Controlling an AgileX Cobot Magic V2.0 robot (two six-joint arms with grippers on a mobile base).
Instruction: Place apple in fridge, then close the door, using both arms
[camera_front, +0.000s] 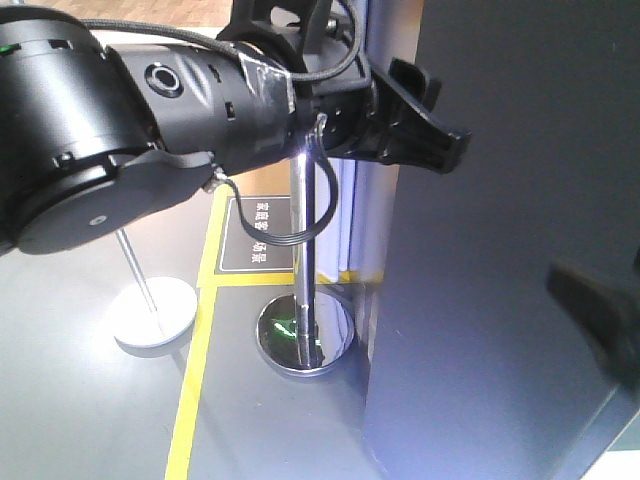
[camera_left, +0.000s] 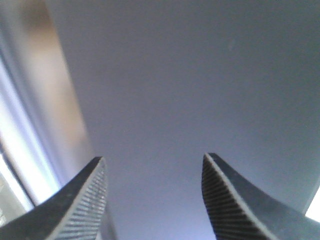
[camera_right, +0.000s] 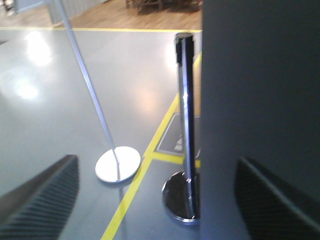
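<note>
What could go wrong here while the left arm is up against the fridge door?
The left gripper is open with its tips close to the door's smooth dark face, so a push might skid sideways rather than swing it shut. The shiny stanchion pole stands just beside the door's edge and under the arm, where its loose cable loop could snag. The apple isn't visible, so its placement can't be confirmed.

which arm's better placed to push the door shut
Left, probably. The left gripper is open right at the door, whose dark face fills its wrist view. The right gripper faces the floor and stanchion pole.
</note>
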